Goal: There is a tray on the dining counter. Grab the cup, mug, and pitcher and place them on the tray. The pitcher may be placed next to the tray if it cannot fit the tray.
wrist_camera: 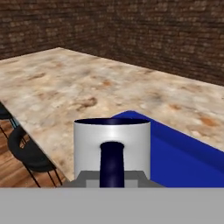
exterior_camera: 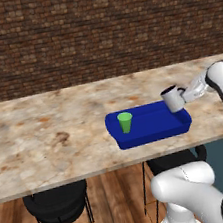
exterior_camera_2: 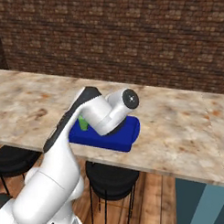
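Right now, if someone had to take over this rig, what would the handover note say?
Pincer: shut on the mug, gripping it by the dark handle and holding it over the right end of the tray; whether it touches the tray floor I cannot tell.
Cup: standing upright on the left part of the tray.
Tray: on the dining counter, near its front edge.
Done: cup placed.
Left: set the mug down and release it, then bring the pitcher and place it on the tray or beside it.

Blue tray (exterior_camera: 151,127), green cup (exterior_camera: 125,122), grey mug (exterior_camera: 172,98) (navy handle), beige brown-veined counter (exterior_camera: 47,138).
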